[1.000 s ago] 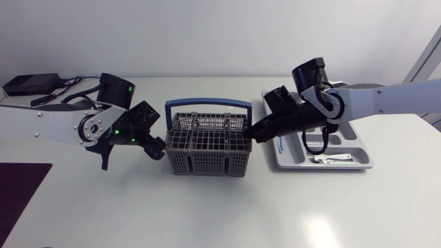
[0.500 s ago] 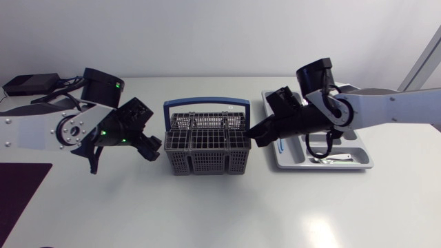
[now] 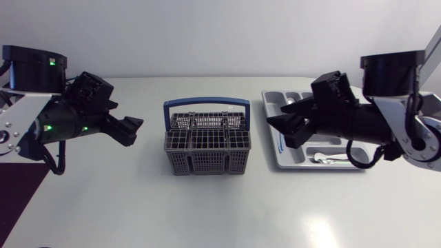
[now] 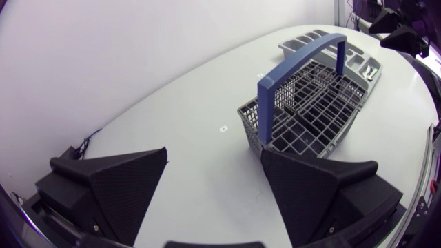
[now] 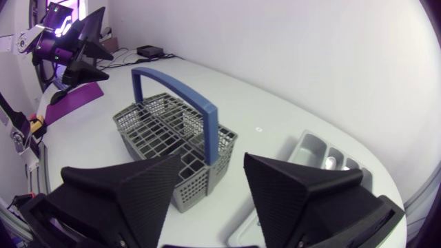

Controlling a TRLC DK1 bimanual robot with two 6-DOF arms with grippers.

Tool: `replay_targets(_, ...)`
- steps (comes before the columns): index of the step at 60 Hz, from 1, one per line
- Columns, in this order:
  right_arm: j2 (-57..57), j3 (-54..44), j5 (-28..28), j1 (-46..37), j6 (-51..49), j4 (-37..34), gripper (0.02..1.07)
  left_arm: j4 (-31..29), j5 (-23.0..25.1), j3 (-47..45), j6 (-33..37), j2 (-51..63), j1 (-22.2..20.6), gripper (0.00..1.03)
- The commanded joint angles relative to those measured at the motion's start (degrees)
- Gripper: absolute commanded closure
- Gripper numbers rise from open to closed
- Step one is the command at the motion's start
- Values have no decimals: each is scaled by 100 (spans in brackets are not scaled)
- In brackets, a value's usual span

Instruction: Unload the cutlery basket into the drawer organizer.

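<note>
The grey cutlery basket (image 3: 207, 148) with its blue handle (image 3: 207, 103) stands mid-table, and I see no cutlery in its compartments (image 4: 313, 103). To its right lies the grey drawer organizer (image 3: 358, 164) with a few silver pieces in it. My left gripper (image 3: 131, 132) hangs open left of the basket, well clear of it. In the left wrist view, nothing sits between the left gripper's (image 4: 213, 179) fingers. My right gripper (image 3: 281, 129) is open over the organizer's near-basket side. The right wrist view shows the right gripper (image 5: 207, 186) empty, with the basket (image 5: 172, 131) ahead.
A black box with cables (image 3: 31, 84) sits at the back left corner. A dark purple mat (image 3: 14, 200) lies at the table's left edge. Bare white tabletop runs in front of the basket and organizer.
Both arms have drawn back from the basket, the left one leftward and the right one rightward over the organizer. The right gripper has opened from shut. The basket stays put.
</note>
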Motion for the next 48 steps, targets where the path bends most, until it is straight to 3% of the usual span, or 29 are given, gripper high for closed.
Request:
replay_targets(1,-401,-340,172,-237,-108,203,6,-35,133,-169,-332,-213,256,5)
replay_targets(17,-1518,-981,656,-1098,-160,352,6,17,230,-424,-1308,-960,695,5)
replay_targets(25,-2150,-1263,1166,-1247,-195,273,6,466,186,-863,-1387,-1663,695,5)
replay_targets(37,-2950,-1702,1658,-1520,-362,229,6,457,72,-1206,-1580,-2621,792,5)
replay_targets(48,-3697,-2027,1623,-1977,-406,238,6,308,19,-1549,-1668,-3325,889,5)
